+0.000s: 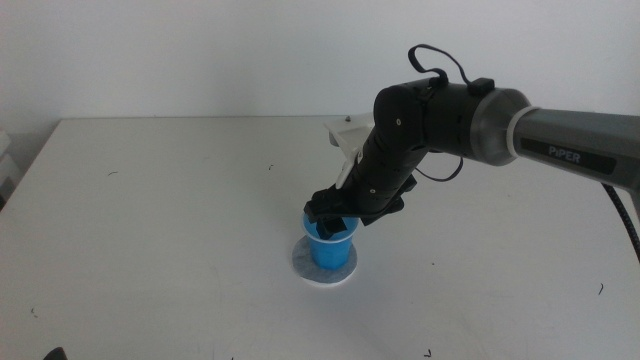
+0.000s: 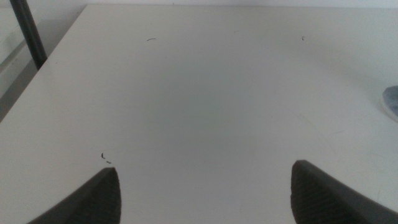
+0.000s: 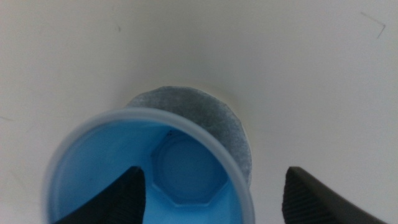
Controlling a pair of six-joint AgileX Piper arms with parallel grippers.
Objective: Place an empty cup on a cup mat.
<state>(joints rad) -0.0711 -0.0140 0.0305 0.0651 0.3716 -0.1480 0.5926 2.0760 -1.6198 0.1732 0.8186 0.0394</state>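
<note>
The blue cup [image 1: 330,250] stands upright on the round grey cup mat [image 1: 305,270] near the middle of the table. My right gripper [image 1: 335,222] is at the cup's rim, its jaws wide apart. In the right wrist view the cup [image 3: 118,155] is empty, and the mat [image 3: 199,109] shows beyond its rim. One jaw is over the cup's inside and the other is outside its wall, neither pressing it. My left gripper [image 2: 205,186] is open and empty, well above bare table at the near left.
The white table [image 1: 150,200] has only small dark specks. Its left edge and a dark post [image 2: 28,31] show in the left wrist view, where the mat's edge [image 2: 392,102] also shows.
</note>
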